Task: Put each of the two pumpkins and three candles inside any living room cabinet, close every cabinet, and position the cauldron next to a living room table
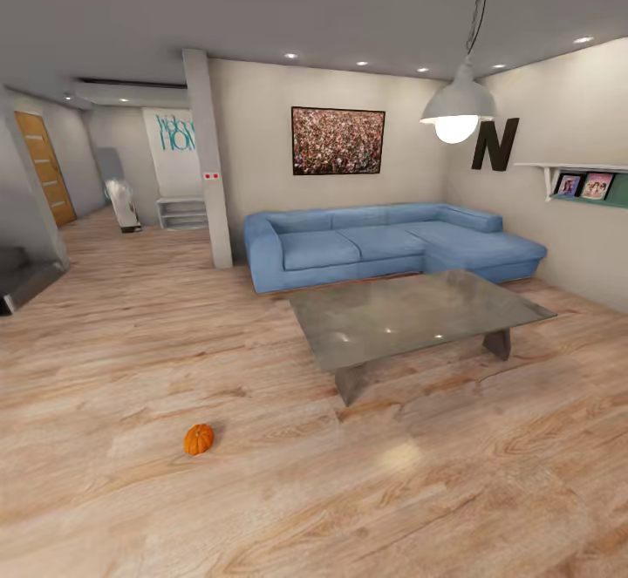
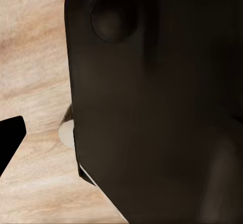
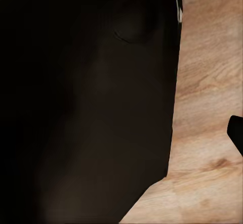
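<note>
Still Searching: One Pumpkin Near the Table

Ahead in the head view, a pumpkin point(image 1: 198, 439) lies loose on the wooden floor point(image 1: 131, 491), left of and nearer than the table point(image 1: 410, 312); a blue sofa point(image 1: 384, 242) stands behind that table. At each wrist, a dark robot body panel hangs close over floorboards, suggesting arms tucked for driving. Whether either end effector is apart or together, I cannot tell.
</note>
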Motion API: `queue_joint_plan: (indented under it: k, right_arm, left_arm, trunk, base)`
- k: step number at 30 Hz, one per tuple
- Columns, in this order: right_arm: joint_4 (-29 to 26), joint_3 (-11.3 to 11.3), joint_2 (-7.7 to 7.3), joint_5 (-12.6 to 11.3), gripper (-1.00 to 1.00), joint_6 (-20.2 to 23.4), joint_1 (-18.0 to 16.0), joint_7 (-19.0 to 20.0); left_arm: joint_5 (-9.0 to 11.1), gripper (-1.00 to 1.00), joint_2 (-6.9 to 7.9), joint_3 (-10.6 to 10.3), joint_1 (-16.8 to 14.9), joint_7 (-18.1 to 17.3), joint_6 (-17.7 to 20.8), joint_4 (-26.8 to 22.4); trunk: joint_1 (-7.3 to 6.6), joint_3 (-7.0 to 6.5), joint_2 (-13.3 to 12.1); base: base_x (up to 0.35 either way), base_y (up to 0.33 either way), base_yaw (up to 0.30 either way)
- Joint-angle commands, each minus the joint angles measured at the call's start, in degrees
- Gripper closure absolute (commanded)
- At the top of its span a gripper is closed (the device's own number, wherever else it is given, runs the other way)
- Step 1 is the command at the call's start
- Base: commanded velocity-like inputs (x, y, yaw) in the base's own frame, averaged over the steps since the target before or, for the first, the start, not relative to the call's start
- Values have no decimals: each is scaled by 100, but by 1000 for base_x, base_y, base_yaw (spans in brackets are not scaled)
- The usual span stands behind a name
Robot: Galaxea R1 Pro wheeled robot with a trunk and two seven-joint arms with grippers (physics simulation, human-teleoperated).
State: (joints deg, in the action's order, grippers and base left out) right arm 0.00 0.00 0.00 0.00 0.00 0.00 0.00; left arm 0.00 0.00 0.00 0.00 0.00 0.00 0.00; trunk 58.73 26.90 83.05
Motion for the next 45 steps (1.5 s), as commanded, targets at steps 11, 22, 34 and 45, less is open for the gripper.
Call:
queue_joint_plan:
  k: [11,22,34,45]
  right_arm:
    - [9,0,25,17,-100,18,-32,18]
    - [9,0,26,18,-100,18,-28,18]
    - [9,0,26,18,-100,18,-31,18]
    - [9,0,26,18,-100,18,-31,18]
  left_arm:
    - [-52,-100,40,-36,35,9,-20,-105]
    - [-53,-100,37,-37,35,9,-24,-106]
    - [-53,-100,35,-35,36,9,-25,-106]
    - [-53,-100,35,-35,35,9,-26,-106]
  trunk:
    - [0,3,3]
    - [0,3,3]
    - [0,3,3]
    - [0,3,3]
  base:
    - [0,0,0]
    - [61,0,0]
    - [3,-23,0]
    - [1,-76,0]
